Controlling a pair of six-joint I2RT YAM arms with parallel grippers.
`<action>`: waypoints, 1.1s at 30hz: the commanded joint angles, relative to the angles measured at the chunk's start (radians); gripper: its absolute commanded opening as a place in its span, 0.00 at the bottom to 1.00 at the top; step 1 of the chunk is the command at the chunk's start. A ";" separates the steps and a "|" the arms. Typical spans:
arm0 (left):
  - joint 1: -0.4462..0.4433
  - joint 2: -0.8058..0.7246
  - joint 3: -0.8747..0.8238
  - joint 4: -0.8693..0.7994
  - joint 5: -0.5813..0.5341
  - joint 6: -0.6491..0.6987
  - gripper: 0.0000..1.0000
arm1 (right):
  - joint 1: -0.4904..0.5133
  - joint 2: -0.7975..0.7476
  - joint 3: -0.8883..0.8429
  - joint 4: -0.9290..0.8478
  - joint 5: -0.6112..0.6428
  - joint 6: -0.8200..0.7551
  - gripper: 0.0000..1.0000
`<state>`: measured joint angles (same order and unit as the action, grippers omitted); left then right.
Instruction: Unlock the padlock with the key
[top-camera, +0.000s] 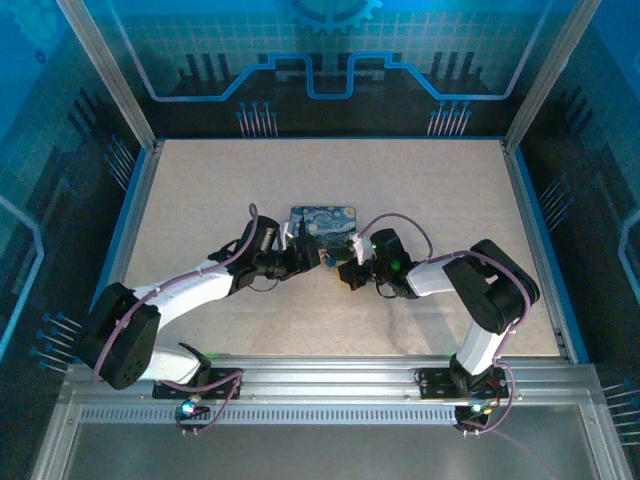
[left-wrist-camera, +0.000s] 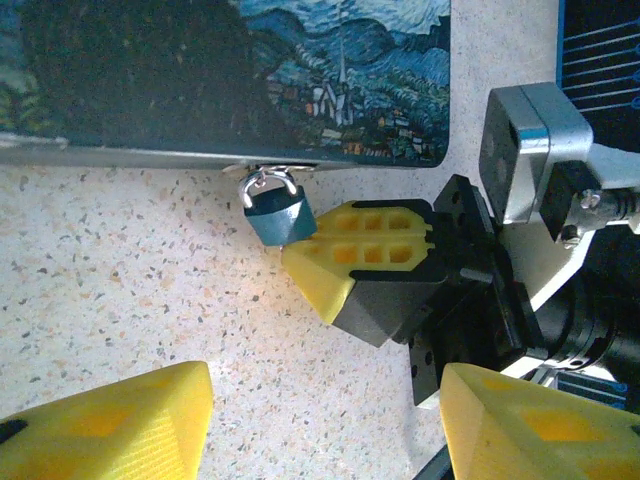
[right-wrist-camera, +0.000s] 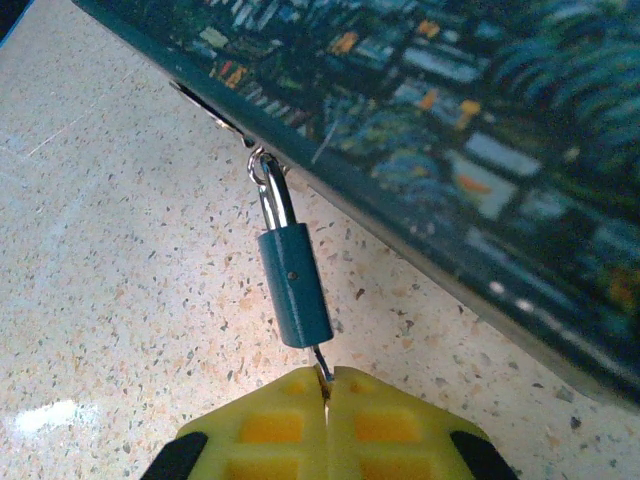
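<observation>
Pinching the key (right-wrist-camera: 320, 361) at the padlock (right-wrist-camera: 295, 285) base with right hand (right-wrist-camera: 326, 386), forearm low over the desk (right-wrist-camera: 120, 300); left hand (left-wrist-camera: 325, 395) held apart nearby.

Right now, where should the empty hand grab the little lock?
Probably pinch the padlock across its blue body, coming from the side of the left gripper. Its shackle is thin and hooked to the box; the right gripper holds the key at its bottom.

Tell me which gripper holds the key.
The right gripper: shut on the key below the padlock. The left gripper stands open, holding nothing.
</observation>
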<state>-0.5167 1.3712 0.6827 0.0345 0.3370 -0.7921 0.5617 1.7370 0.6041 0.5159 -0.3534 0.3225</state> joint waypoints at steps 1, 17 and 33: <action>0.006 -0.020 -0.035 0.072 0.014 -0.059 0.61 | 0.005 -0.023 0.033 -0.020 -0.036 0.007 0.00; 0.003 0.057 -0.148 0.322 0.051 -0.184 0.45 | 0.011 -0.033 0.042 -0.082 -0.032 0.023 0.00; -0.005 0.120 -0.161 0.409 0.051 -0.221 0.53 | 0.028 -0.093 0.084 -0.233 -0.086 0.175 0.00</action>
<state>-0.5171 1.4750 0.5396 0.4076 0.3676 -0.9970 0.5777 1.6814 0.6617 0.3157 -0.3965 0.4442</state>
